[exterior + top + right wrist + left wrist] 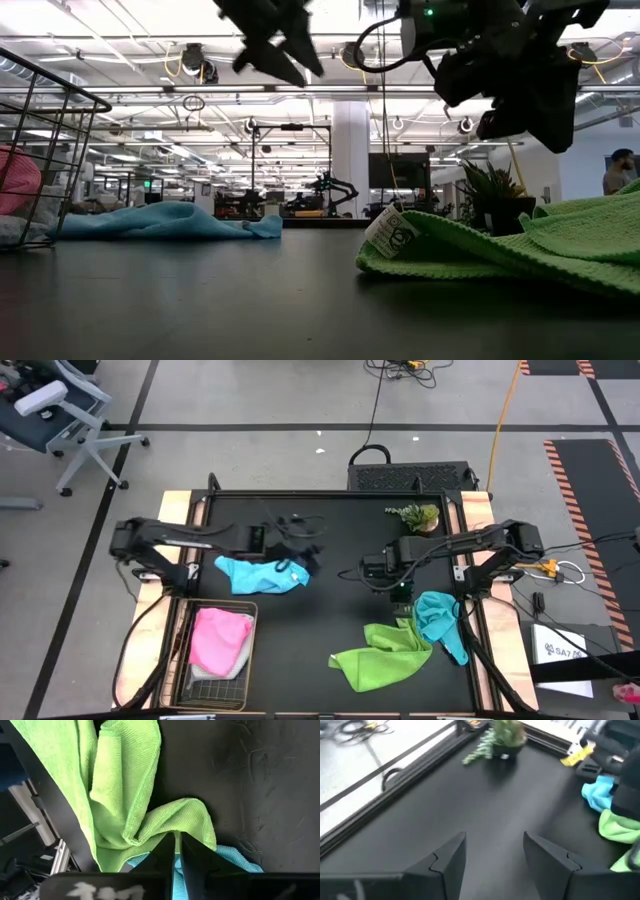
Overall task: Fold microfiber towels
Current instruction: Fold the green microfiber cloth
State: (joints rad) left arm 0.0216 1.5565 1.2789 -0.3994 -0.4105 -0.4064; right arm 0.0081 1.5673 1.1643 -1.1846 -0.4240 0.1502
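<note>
A lime green towel (520, 250) is lying crumpled in front, a light blue towel (165, 220) farther back, and two grippers are hanging overhead.

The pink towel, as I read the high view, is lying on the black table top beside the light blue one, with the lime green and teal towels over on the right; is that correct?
Not quite: the pink towel lies inside the wire mesh basket at the table's front left, not on the table top. The high view shows it. The light blue towel does lie on the black surface, and the lime green towel and the teal towel are on the right.
</note>
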